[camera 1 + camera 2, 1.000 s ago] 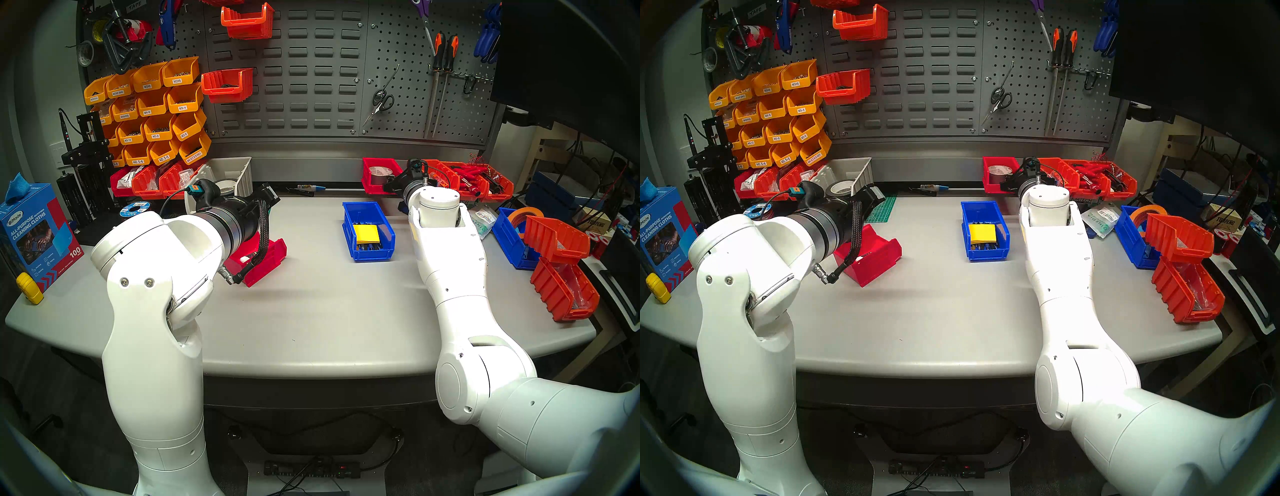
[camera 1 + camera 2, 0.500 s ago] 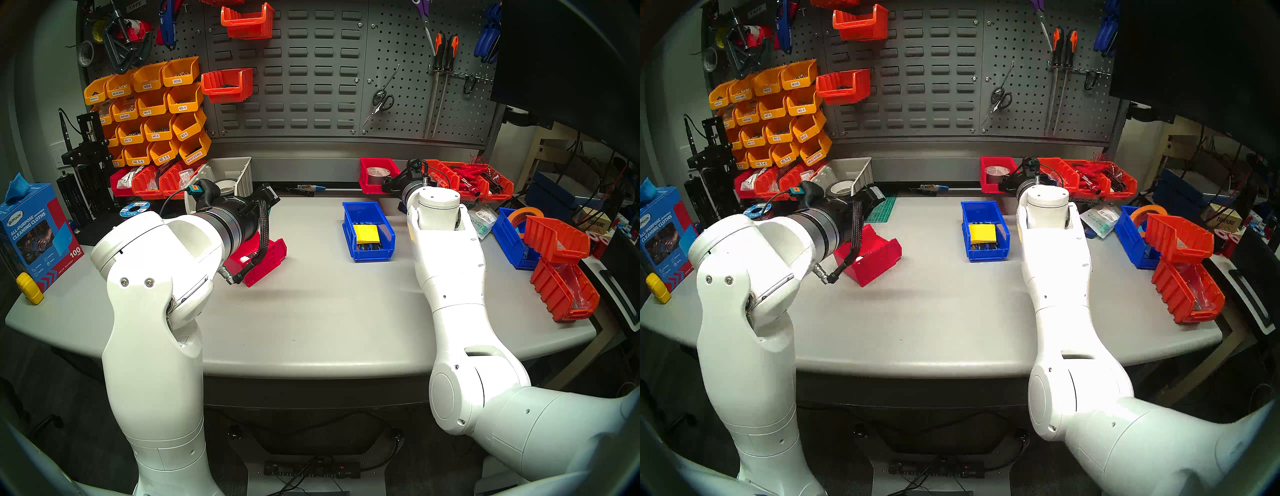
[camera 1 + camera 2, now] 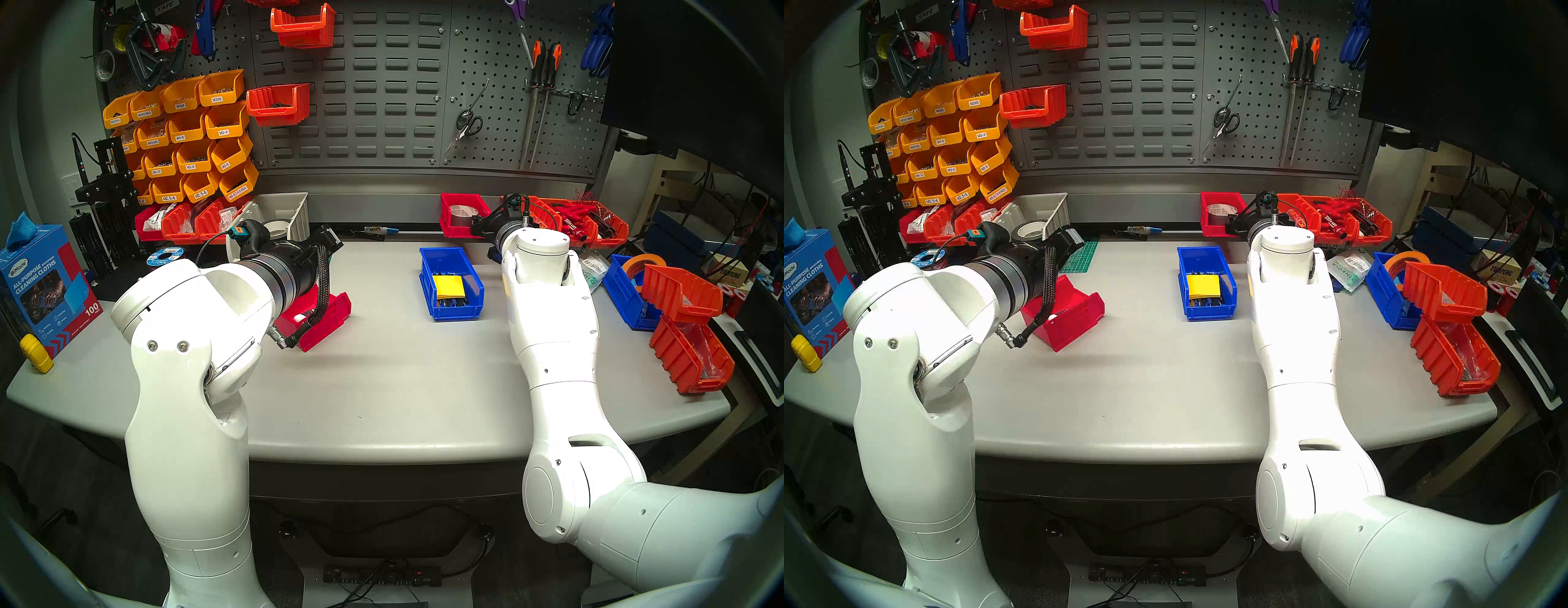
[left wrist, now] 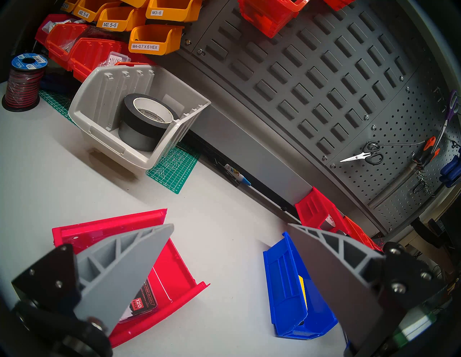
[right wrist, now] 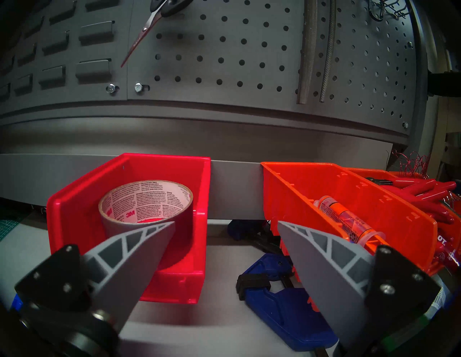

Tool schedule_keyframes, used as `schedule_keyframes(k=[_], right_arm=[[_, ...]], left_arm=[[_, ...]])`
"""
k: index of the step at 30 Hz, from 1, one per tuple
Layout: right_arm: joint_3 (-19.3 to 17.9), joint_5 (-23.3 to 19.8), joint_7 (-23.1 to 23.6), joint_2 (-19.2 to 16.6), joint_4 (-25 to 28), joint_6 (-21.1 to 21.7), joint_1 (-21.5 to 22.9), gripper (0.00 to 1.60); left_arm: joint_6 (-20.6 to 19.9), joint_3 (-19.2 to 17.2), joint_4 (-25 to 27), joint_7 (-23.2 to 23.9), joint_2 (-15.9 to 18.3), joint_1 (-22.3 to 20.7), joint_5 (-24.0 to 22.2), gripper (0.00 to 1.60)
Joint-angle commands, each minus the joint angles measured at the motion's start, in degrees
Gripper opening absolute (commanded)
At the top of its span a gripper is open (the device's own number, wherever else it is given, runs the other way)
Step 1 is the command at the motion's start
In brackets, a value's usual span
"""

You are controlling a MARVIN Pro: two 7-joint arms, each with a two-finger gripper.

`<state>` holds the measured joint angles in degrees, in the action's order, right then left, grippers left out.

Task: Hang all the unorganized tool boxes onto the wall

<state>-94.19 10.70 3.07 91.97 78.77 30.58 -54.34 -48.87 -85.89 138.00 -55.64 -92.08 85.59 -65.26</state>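
Crimson bin with tape roll [image 5: 129,224] sits against the plain grey strip at the foot of the wall [image 5: 224,124], centre-left in the right wrist view, open top up, a grey 3M roll inside. Whether it hangs on the strip or rests on the desk [image 3: 382,373] cannot be told.

Right hand [image 5: 225,225]: fingers spread wide, empty. Left finger overlaps the bin's front in the picture; contact cannot be told. Right finger lies in front of an orange-red bin [image 5: 349,199] just beside.

Blue bin [image 3: 450,283] stands on the desk, centre-right of the head view, a yellow item inside.

Second crimson bin [image 4: 139,261] lies tipped on the desk, lower left of the left wrist view, a blade pack in it.

Left hand [image 4: 230,228]: fingers wide apart, empty, above the desk between the tipped crimson bin and the blue bin, touching neither.
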Motion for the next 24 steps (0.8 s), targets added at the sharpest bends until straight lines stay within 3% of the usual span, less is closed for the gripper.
schedule_keyframes(k=[1, 9, 24], right_arm=[[-1.1, 0.0, 0.1, -1.4, 2.9, 0.2, 1.0, 1.6], [-0.4, -0.4, 1.5, -0.4, 4.9, 2.6, 1.0, 1.6], [-0.5, -1.3, 1.7, 1.1, 7.5, 3.1, 1.0, 1.6]], left_arm=[[0.0, 0.1, 0.5, 0.0, 0.0, -0.1, 0.0, 1.6], [0.0, 0.1, 0.5, 0.0, 0.0, -0.1, 0.0, 1.6], [0.0, 0.1, 0.5, 0.0, 0.0, -0.1, 0.0, 1.6]])
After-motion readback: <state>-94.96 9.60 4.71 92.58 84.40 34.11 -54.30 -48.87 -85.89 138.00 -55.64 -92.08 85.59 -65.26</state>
